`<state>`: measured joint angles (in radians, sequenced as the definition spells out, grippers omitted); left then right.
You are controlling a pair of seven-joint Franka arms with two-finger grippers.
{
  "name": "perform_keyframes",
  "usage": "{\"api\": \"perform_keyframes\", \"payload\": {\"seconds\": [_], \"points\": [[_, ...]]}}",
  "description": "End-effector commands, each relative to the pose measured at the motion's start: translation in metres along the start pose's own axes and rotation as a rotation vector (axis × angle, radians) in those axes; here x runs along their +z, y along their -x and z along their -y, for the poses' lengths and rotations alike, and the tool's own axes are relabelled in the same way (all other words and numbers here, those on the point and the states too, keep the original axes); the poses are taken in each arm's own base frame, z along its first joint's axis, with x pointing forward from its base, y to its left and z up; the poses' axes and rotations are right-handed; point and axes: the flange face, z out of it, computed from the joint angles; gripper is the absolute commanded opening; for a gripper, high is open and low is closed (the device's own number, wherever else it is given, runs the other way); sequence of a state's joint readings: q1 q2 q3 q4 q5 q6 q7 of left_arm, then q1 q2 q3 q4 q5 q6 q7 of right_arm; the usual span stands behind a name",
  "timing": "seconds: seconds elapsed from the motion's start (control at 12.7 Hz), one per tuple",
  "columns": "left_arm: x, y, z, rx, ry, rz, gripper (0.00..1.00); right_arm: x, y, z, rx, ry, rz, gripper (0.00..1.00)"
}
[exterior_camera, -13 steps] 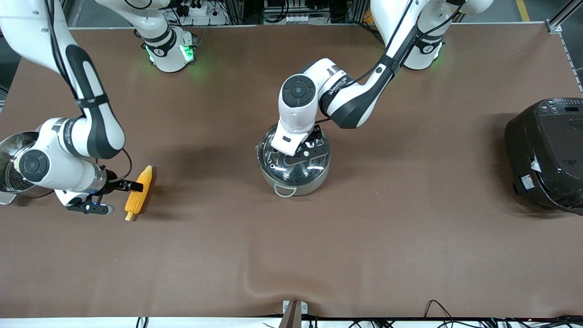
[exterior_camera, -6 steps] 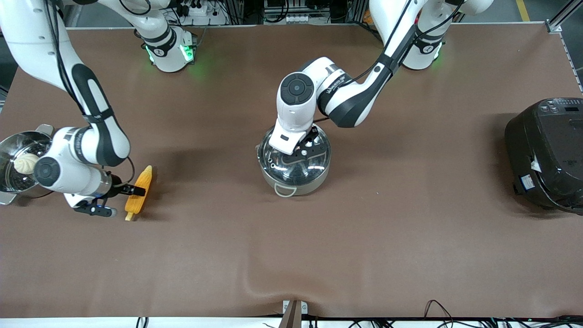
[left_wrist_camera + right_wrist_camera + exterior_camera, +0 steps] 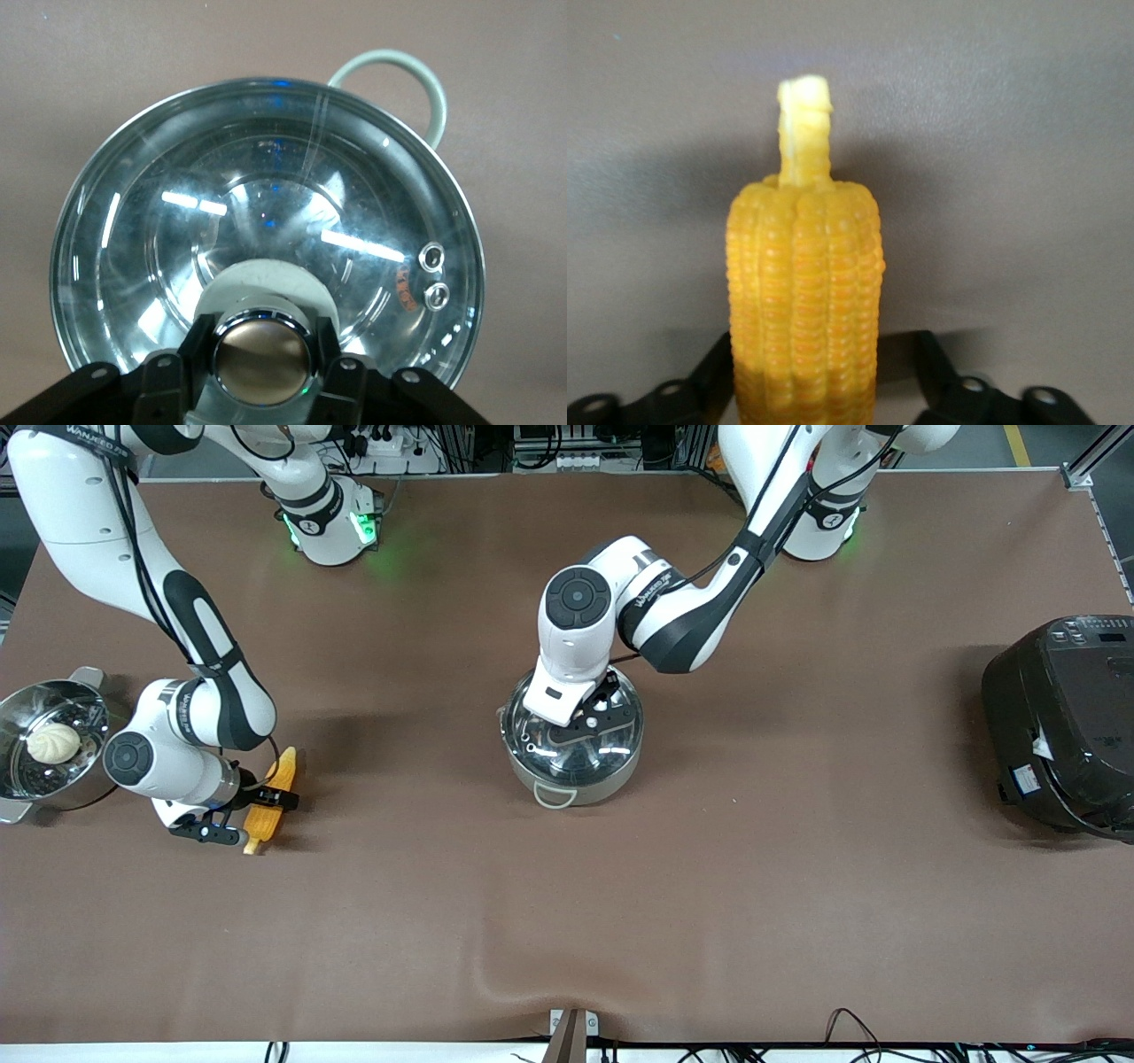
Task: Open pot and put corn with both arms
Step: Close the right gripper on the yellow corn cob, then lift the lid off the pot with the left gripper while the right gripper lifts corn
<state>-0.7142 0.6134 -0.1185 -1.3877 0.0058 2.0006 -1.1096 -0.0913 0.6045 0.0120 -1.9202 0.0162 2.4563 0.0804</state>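
The steel pot point(image 3: 578, 781) stands mid-table with its glass lid point(image 3: 567, 751) on. My left gripper point(image 3: 588, 714) is down on the lid, shut on the tan knob point(image 3: 261, 357), with a finger point(image 3: 197, 347) pressed against each side of it. A pale loop handle point(image 3: 416, 80) shows at the rim. The corn point(image 3: 283, 773) lies on the table toward the right arm's end, stub toward the front camera. My right gripper point(image 3: 267, 801) is low over its middle, open, with a finger point(image 3: 932, 356) on each side of the cob point(image 3: 804, 283) and a gap showing.
A steamer pot point(image 3: 19, 710) with a white bun point(image 3: 53, 741) stands beside the right arm's wrist at the table's edge. A black rice cooker point(image 3: 1063, 722) sits at the left arm's end. A fold in the mat point(image 3: 496, 979) lies near the front edge.
My right gripper has come down from above the corn to straddle its middle, uncovering the steamer pot. The left gripper shifted slightly on the lid, then stayed still.
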Motion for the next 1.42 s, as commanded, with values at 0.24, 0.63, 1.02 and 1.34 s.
{"api": "perform_keyframes", "payload": {"seconds": [0.24,0.63,1.02,1.34], "points": [[-0.139,-0.083,0.095,-0.076,-0.015,-0.103,0.00,-0.012,0.001,0.011,-0.002,-0.002,-0.004,0.00],[-0.129,-0.205,0.253,0.035,-0.092,-0.018,0.00,-0.097,0.010,0.089,-0.124,0.013,0.045,0.00],[-0.039,-0.224,0.324,0.070,-0.112,0.036,0.00,-0.173,0.062,0.257,-0.282,0.041,0.071,0.00],[0.036,-0.213,0.353,0.058,-0.087,0.001,0.00,-0.173,0.126,0.399,-0.295,0.041,0.031,0.00]]}}
